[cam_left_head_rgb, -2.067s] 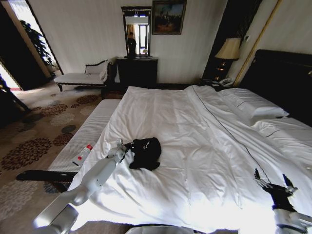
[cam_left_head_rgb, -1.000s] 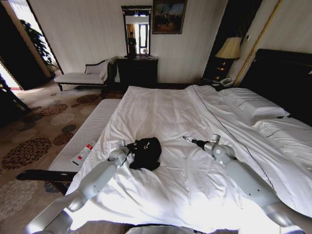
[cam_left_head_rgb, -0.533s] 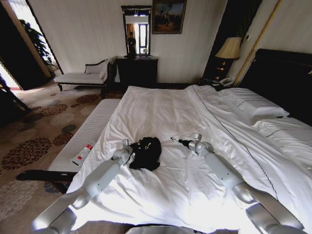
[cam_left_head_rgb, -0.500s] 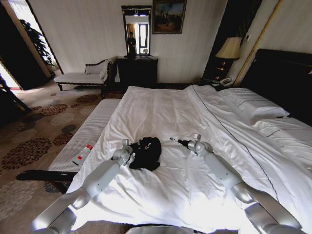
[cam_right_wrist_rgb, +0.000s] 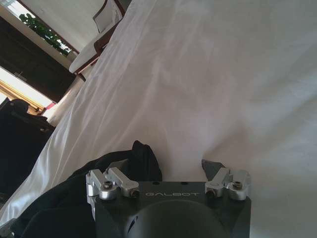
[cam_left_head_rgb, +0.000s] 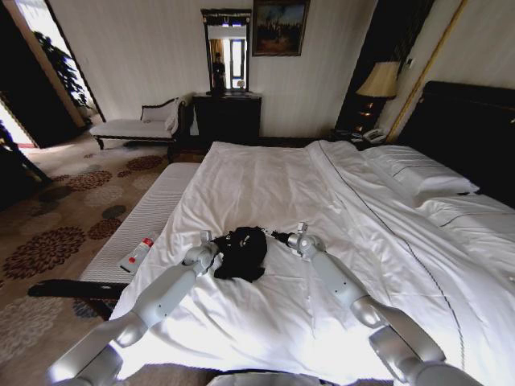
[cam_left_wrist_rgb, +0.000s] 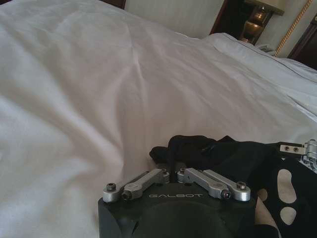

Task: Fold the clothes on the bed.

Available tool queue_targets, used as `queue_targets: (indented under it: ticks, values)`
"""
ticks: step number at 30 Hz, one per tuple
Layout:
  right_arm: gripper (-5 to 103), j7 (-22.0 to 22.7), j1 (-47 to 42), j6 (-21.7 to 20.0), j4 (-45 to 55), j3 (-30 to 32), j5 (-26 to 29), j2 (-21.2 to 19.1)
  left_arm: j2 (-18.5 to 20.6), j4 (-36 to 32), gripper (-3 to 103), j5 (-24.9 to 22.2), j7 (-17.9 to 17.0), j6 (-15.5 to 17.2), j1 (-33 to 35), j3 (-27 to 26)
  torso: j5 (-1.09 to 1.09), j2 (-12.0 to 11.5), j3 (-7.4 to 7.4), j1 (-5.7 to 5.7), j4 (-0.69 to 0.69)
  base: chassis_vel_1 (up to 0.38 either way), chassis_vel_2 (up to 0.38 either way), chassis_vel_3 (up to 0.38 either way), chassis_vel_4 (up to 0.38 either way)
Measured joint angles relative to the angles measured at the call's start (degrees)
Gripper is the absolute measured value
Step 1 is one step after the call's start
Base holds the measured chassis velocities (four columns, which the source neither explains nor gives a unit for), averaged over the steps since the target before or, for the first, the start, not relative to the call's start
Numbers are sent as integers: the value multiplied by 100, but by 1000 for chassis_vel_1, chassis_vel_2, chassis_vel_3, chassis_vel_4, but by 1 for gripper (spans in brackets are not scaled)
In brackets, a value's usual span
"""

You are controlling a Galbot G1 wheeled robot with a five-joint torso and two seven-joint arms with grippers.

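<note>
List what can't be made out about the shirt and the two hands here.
- Left wrist view: the left hand has its tips sunk into the black shirt, so how much cloth they pinch is hidden.
- Right wrist view: one finger of the open right hand sits behind a shirt fold; contact unclear.
- Head view: the shirt is bunched and small; sleeves and collar can't be told apart.

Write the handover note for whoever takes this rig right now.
Left tool: shut on the black clothes at their left edge.
Right tool: open, at the clothes' right edge, one finger over the fabric, not gripping.
Clothes: bunched in a small heap on the white bed, near its left side.
Done: nothing folded.
Left: spread the garment flat, then fold it.
</note>
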Motion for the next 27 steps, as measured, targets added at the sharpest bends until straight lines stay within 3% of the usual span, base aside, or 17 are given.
queue_targets:
  ticks: [11, 13, 17, 19, 22, 27]
  values:
    - [41, -104, -87, -10, 214, -20, -21, -52, -18, -44, 2, 1, -49, 20, 42, 24, 1, 0, 0, 0, 0, 0, 0, 0, 0]
    - [41, -105, -87, -10, 214, -21, -22, -51, -18, -45, 2, 0, -50, 20, 43, 24, 0, 0, 0, 0, 0, 0, 0, 0, 0]
    - [20, -117, -113, -29, 235, -33, -46, -40, -13, -94, 2, -45, -90, 29, 64, 27, 1, 0, 0, 0, 0, 0, 0, 0, 0]
    - [20, -117, -119, -30, 243, -35, -52, -40, -10, -96, 2, -46, -91, 30, 68, 27, 1, 0, 0, 0, 0, 0, 0, 0, 0]
    - [4, -117, -138, -31, 289, -35, -58, -45, 1, -106, 2, -50, -95, 31, 75, 26, 1, 0, 0, 0, 1, 0, 0, 0, 0]
    - [0, -117, -144, -31, 336, -28, -55, -75, 2, -115, 2, -60, -107, 34, 74, 27, 1, 0, 0, 0, 1, 0, 0, 0, 0]
